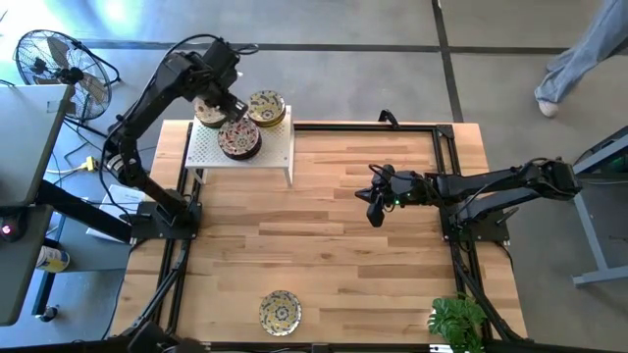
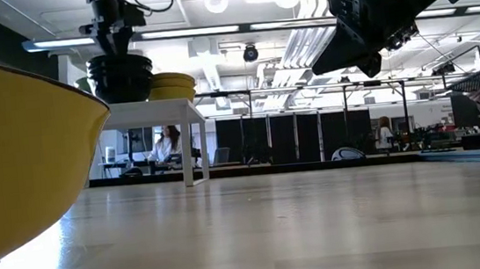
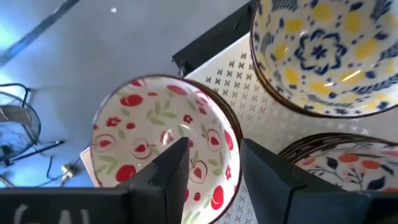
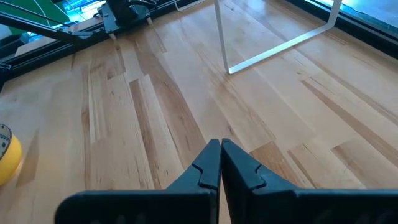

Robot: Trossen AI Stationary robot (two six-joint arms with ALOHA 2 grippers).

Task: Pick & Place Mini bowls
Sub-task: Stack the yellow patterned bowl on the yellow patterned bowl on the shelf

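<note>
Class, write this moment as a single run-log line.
left gripper: open over cherry-pattern bowl on white rack | right gripper: shut, idle above table | placed: one bowl

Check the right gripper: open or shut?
Shut. In the right wrist view the right gripper shows its fingertips pressed together, holding nothing, above the bare table.

Three bowl stacks (image 1: 240, 137), one lone bowl (image 1: 280, 312).

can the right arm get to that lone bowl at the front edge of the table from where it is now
Probably yes. The right gripper hangs shut over bare wood mid-table, and nothing lies between it and the lone bowl. The plant sits off to the side, clear of that path.
</note>
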